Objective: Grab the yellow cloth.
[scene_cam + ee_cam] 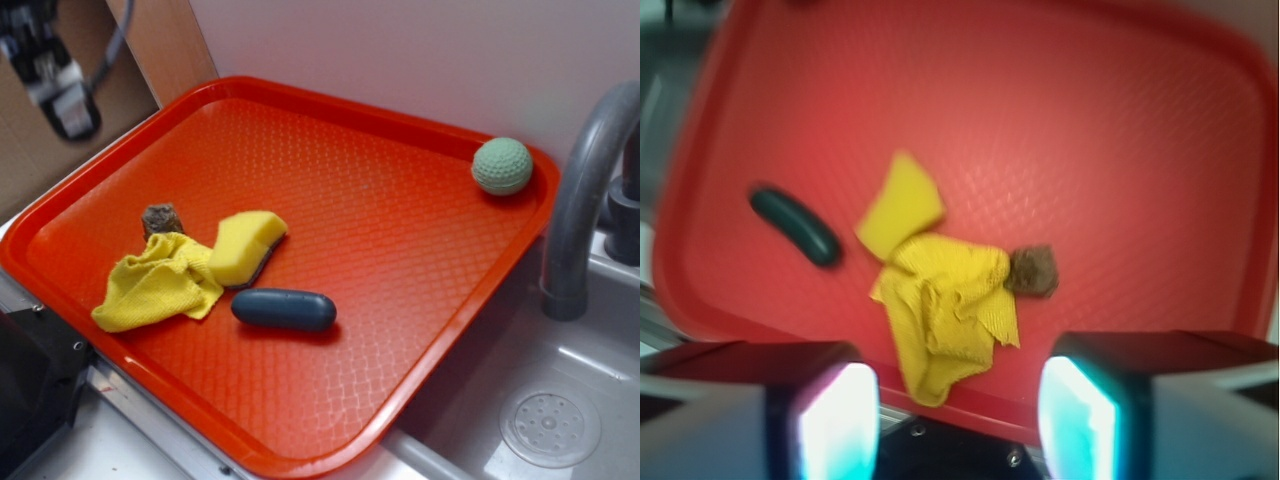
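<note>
1 crumpled bright-yellow cloth (160, 283) lies wrinkled, touching the sponge (245, 247).

The yellow cloth (160, 283) lies on the red tray (400, 250) near its left rim, crowded on three sides. A yellow sponge (246, 247) rests against its right edge, a small brown lump (162, 218) touches its far corner, and a dark oval bar (284, 309) lies just beside it toward the near rim. Only the cloth's left and near-left edges face bare tray. The gripper (958, 420), jaws spread wide, hangs above with open air below. A green ball (502, 165) and the grey faucet (590, 190) stand well apart, at the far right
</note>
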